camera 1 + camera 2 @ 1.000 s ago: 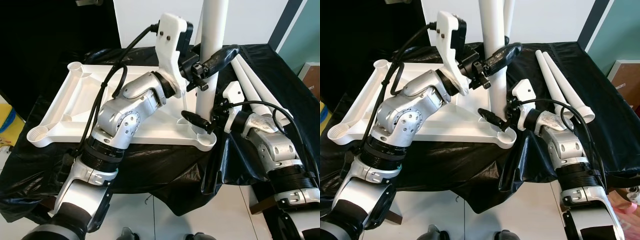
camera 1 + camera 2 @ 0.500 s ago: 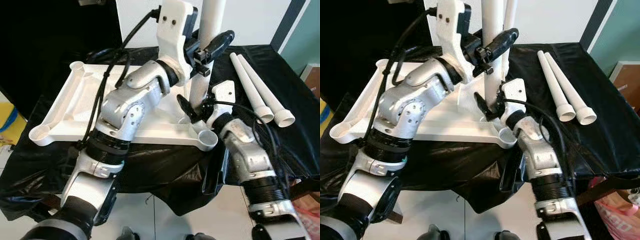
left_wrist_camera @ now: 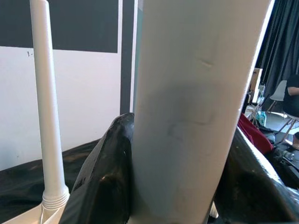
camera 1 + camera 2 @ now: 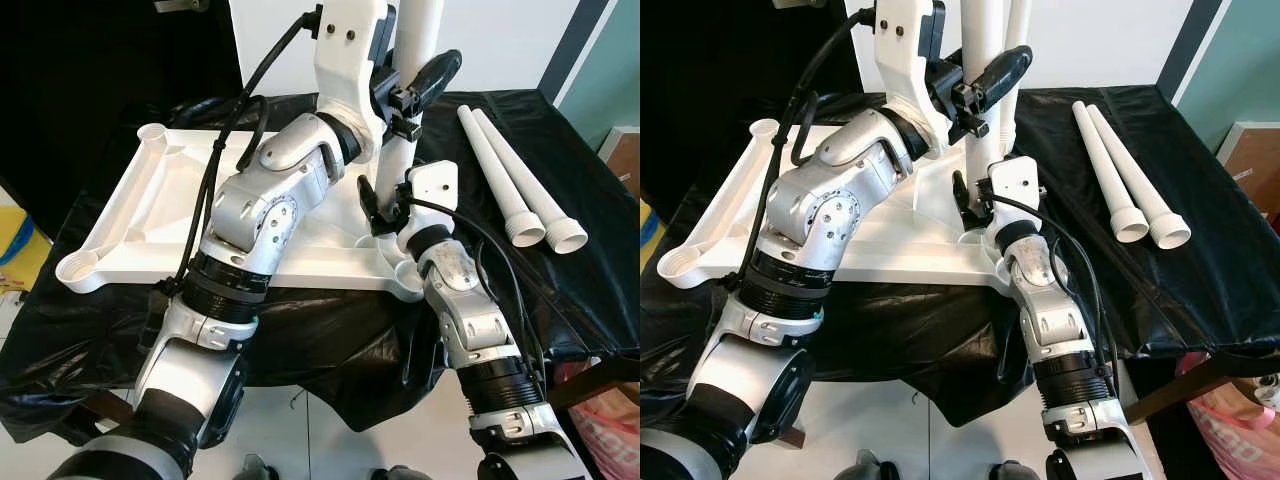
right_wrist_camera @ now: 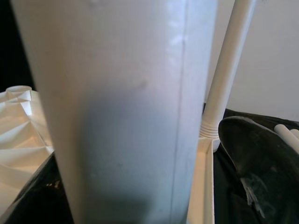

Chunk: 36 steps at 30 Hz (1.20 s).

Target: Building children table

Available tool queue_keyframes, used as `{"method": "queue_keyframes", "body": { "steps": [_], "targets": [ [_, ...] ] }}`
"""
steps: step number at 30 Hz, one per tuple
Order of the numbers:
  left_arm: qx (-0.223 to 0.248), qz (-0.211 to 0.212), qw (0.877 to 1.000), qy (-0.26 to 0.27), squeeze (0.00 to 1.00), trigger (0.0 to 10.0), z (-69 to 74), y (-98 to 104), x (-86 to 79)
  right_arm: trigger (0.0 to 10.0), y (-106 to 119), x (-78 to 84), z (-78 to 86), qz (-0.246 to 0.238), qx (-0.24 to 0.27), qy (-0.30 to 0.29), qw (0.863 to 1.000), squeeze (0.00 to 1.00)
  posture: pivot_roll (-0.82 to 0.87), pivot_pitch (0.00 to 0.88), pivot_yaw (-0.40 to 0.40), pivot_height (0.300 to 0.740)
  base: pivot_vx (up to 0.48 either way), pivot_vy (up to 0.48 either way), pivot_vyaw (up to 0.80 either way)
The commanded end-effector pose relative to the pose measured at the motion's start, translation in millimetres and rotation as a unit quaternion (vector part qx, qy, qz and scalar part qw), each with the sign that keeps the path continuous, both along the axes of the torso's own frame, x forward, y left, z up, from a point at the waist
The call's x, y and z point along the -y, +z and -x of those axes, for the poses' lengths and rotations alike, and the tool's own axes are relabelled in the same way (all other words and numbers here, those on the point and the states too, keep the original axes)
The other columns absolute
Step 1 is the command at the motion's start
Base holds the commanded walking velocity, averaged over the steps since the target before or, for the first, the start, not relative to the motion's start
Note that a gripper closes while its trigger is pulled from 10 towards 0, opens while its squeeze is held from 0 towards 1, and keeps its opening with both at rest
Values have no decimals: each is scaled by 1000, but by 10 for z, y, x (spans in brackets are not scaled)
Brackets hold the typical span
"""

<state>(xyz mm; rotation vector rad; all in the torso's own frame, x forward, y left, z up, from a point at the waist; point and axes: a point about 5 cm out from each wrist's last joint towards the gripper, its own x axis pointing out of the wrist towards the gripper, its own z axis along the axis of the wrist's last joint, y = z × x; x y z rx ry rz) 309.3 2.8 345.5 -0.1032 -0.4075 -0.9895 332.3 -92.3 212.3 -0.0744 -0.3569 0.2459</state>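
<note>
- Tabletop [image 4: 150,200] lies upside down on the black sheet [image 4: 330,330], sockets up so legs can go in.
- We hold one leg [image 4: 405,130] upright over the near right corner socket: left gripper [image 4: 420,85] pinches it high, right gripper [image 4: 385,215] clasps it low, likely steadying it for seating.
- Two spare legs [image 4: 520,185] lie side by side to the right.
- We can read no writing.

black cloth [image 4: 560,150], pink bag [image 4: 610,420], yellow bin [image 4: 15,245]

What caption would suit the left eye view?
Both grippers, left and right, hold a white leg upright over the upturned tabletop.
</note>
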Motion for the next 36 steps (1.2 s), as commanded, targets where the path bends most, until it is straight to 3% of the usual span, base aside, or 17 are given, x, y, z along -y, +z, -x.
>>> {"method": "queue_keyframes", "body": {
  "steps": [1,7,22,23,26,27,29,30,31,32,33,36],
  "targets": [
    [1,3,998,-55,0,10000,127,27,189,10000,121,-154,21,0,29,28,999,0,-89,45,-18,740,0,0,0],
    [5,6,998,-61,0,10000,143,43,232,10000,152,-257,54,-10,40,47,998,0,-86,53,-23,740,0,0,0],
    [10,8,998,-63,0,10000,142,56,245,10000,169,-270,49,-18,46,47,998,0,-88,52,-15,740,0,0,0],
    [11,8,998,-63,0,10000,140,57,245,8863,164,-268,46,-17,45,45,998,0,-88,53,-15,740,0,0,0],
    [13,7,998,-63,0,10000,138,60,247,8902,147,-264,37,-9,41,42,998,0,-88,54,-14,740,0,0,0],
    [18,4,998,-62,0,10000,137,65,247,8078,128,-262,28,-2,36,40,999,0,-90,56,-11,740,0,0,0],
    [21,1,998,-62,0,10000,137,68,247,8078,115,-260,23,3,32,39,999,0,-90,56,-11,740,0,0,0],
    [28,-5,998,-64,0,10000,148,67,254,4667,90,-257,12,13,24,38,999,0,-90,59,-10,740,0,0,0],
    [35,-12,997,-67,0,10000,162,63,266,2627,67,-254,1,20,16,38,999,0,-91,60,-7,740,0,0,0],
    [39,-17,997,-71,0,10000,179,54,280,1843,46,-250,-8,27,8,39,999,0,-92,61,-7,740,0,0,0],
    [43,-23,996,-76,0,10000,204,39,302,314,20,-245,-18,35,0,39,999,0,-94,63,-5,740,0,0,0],
    [45,-26,996,-78,0,10000,214,32,314,314,11,-245,-23,39,-3,39,998,0,-94,63,-5,740,0,0,0]
  ]
}}
